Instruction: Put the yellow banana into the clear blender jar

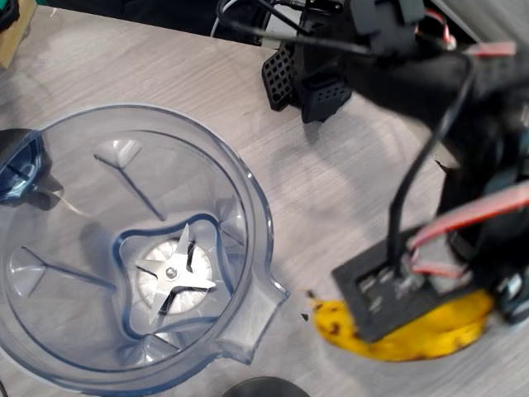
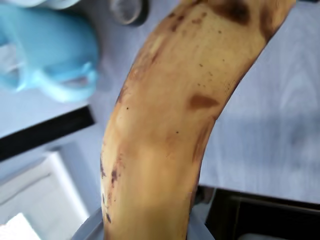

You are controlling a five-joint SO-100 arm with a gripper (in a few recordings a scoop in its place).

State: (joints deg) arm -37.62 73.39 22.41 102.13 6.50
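The banana (image 1: 413, 335) is above the desk (image 1: 347, 198) at the lower right of the overhead view, just beside the spout of the clear jar (image 1: 248, 223), which stands empty at the lower left with its blade bare. The arm hangs right over the fruit, probably holding it. Its dark body and cables cover the banana's middle. In the wrist view the banana looms close, both ends cut off.

Black arm (image 1: 430, 83) (blurred) trailing black and red-white cables (image 1: 475, 211).
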